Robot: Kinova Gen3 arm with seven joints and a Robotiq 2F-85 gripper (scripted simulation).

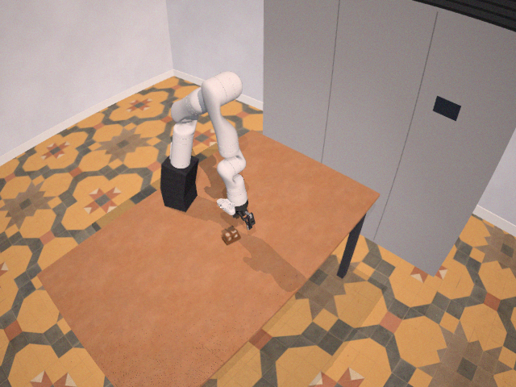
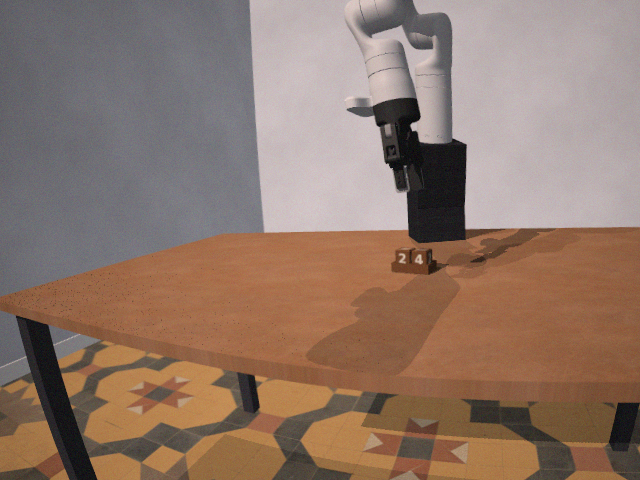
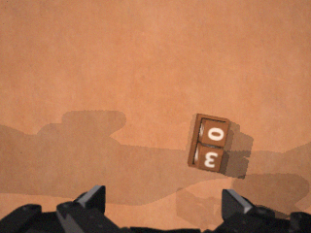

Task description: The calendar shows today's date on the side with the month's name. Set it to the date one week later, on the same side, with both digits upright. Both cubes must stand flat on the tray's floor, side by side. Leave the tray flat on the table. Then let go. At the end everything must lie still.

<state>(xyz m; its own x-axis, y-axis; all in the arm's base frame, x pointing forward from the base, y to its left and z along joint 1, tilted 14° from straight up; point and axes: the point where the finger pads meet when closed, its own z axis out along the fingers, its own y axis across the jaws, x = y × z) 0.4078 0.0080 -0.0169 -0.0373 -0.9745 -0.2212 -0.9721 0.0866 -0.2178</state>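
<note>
The brown tray (image 1: 231,241) (image 2: 407,267) (image 3: 193,142) lies flat on the table and holds two brown cubes side by side. In the exterior view, the left cube (image 2: 402,257) (image 3: 215,133) shows an upright white 2 and the right cube (image 2: 419,258) (image 3: 210,159) an upright white 4. In the wrist view their tops show 0 and 3 respectively. No month's name is readable on the tray. My gripper (image 1: 250,226) (image 2: 408,189) (image 3: 162,200) is open and empty, well above the table. The tray is ahead and right of centre between the fingers in the wrist view.
The wooden table (image 1: 158,283) (image 2: 206,299) extends around the tray. The black pedestal (image 1: 179,187) (image 2: 439,191) under the arm stands behind the tray in the exterior view. A tall grey cabinet (image 1: 366,104) stands beyond the table. The arm's shadows fall across the table top.
</note>
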